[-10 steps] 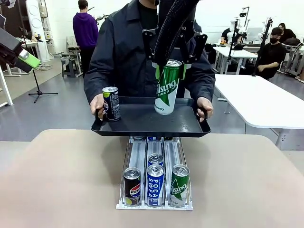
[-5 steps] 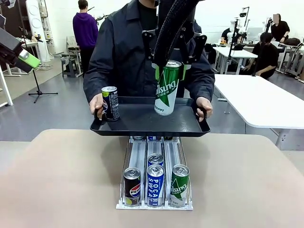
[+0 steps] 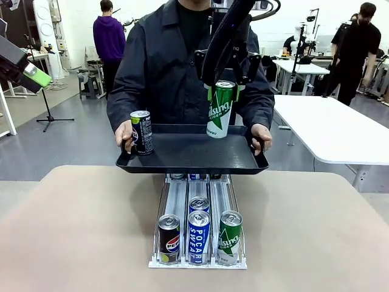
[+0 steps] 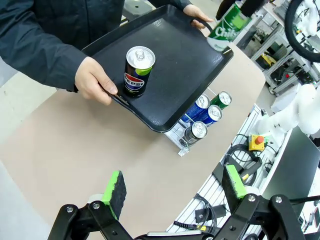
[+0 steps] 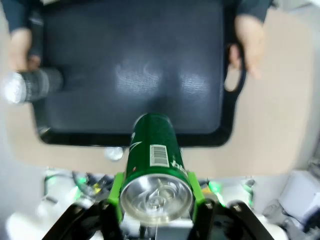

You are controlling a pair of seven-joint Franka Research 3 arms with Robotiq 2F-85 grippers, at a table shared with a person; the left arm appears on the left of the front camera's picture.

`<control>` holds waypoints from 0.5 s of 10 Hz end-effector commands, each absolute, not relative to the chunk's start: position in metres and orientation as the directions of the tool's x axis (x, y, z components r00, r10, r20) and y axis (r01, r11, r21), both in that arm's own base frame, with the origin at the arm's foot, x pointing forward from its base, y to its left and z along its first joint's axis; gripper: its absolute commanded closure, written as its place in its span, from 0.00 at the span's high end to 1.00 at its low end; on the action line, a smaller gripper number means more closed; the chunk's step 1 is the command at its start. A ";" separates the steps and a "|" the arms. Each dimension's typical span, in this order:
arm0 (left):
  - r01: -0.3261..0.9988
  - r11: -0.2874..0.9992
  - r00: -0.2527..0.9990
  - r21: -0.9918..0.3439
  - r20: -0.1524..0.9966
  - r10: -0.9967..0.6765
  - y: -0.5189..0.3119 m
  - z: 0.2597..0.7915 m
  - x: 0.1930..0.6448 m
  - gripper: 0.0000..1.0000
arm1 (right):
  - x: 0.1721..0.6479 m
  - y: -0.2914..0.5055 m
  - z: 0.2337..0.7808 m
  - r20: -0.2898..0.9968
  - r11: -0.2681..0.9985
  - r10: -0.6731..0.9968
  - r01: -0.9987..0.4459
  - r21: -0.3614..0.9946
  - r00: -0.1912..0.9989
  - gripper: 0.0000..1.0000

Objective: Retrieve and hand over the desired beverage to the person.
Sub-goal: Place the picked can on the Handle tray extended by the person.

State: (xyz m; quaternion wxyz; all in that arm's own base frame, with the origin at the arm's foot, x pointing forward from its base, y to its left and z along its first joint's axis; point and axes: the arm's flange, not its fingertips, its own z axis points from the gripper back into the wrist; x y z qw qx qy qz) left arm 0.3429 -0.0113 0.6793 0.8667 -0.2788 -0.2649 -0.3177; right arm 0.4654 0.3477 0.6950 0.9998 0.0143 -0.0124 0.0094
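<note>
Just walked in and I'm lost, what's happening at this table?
The right pincer holds a green cider can over a black tray that the person holds out in both hands. A Pepsi can already stands on the tray. The left pincer hangs open, off to the side. More cans wait in the rack on the table.

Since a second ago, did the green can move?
Yes. The green can, held in the right tool, has moved slightly right and toward the person: its bottom was low over the tray floor and now sits near the tray's far rim.
</note>
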 end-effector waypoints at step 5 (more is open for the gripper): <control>0.702 0.637 0.653 -0.317 0.642 -0.400 -0.011 0.679 0.343 1.00 | 0.552 0.353 0.677 -0.061 0.997 0.045 -0.049 -0.064 0.997 0.58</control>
